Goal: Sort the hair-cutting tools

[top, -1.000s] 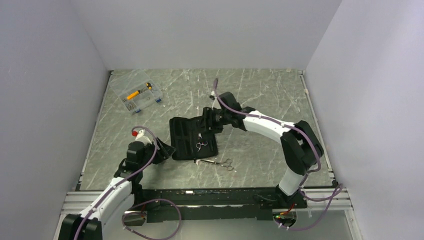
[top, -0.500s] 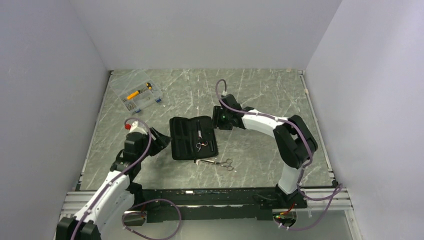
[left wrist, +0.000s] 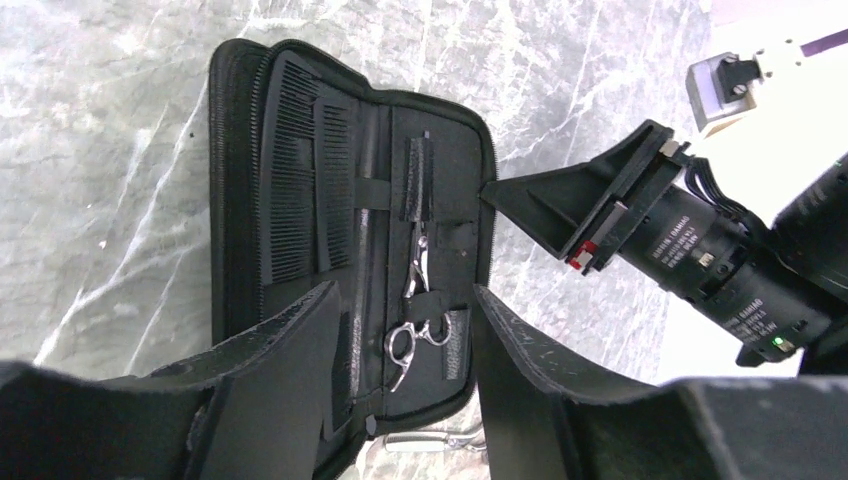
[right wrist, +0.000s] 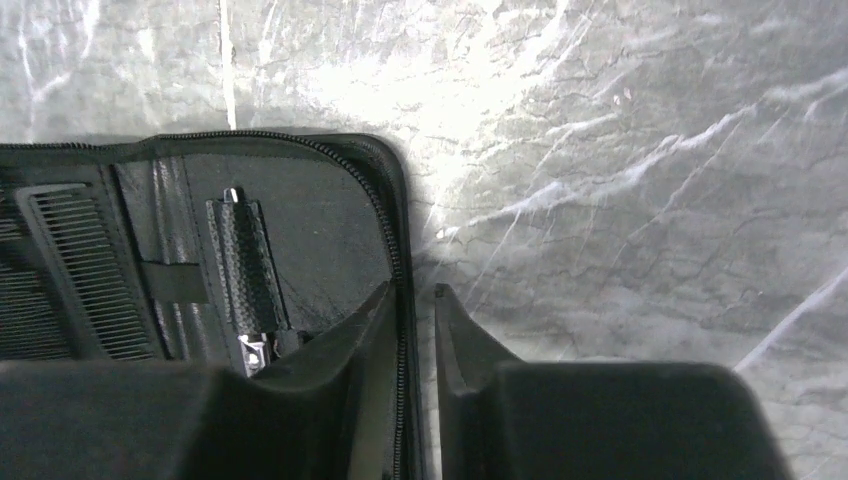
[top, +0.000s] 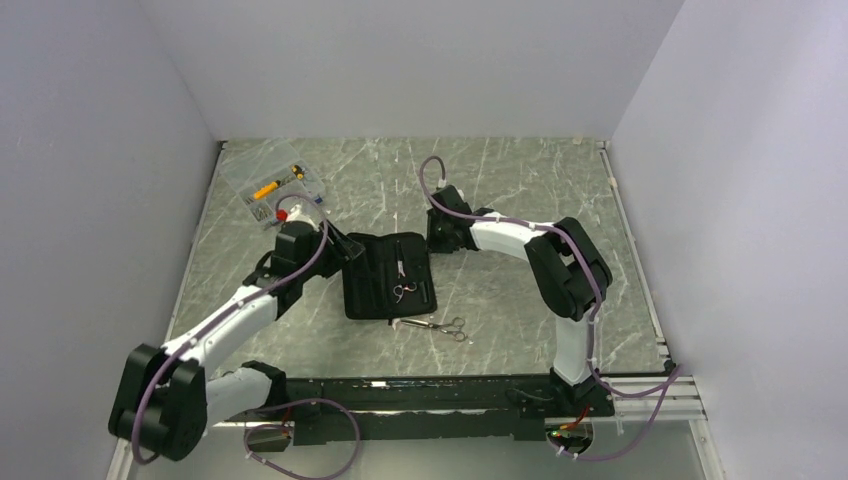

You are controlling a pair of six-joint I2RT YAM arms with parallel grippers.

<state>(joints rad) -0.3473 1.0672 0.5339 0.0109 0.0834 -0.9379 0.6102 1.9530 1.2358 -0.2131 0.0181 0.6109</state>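
The black case (top: 365,262) lies open and flat mid-table. One silver pair of scissors (top: 401,288) is strapped in its right half; black combs (left wrist: 295,180) sit in its left half. A second pair of scissors (top: 441,326) lies loose on the table just in front of the case. My left gripper (top: 347,248) is open and empty above the case's far left corner; in the left wrist view (left wrist: 400,330) the strapped scissors (left wrist: 412,320) show between its fingers. My right gripper (top: 432,240) is pinched on the case's far right zip edge (right wrist: 403,250); its jaws (right wrist: 413,292) are almost together.
A clear plastic box (top: 272,190) with yellow and small parts stands at the far left, just behind my left wrist. Grey walls close in the marble table (top: 540,190) on three sides. The right arm arcs over the table's middle right.
The case's right flap has stayed flat. My left gripper has swung from the near left up to the case's far left corner. My right gripper has come down to the case's far right edge.
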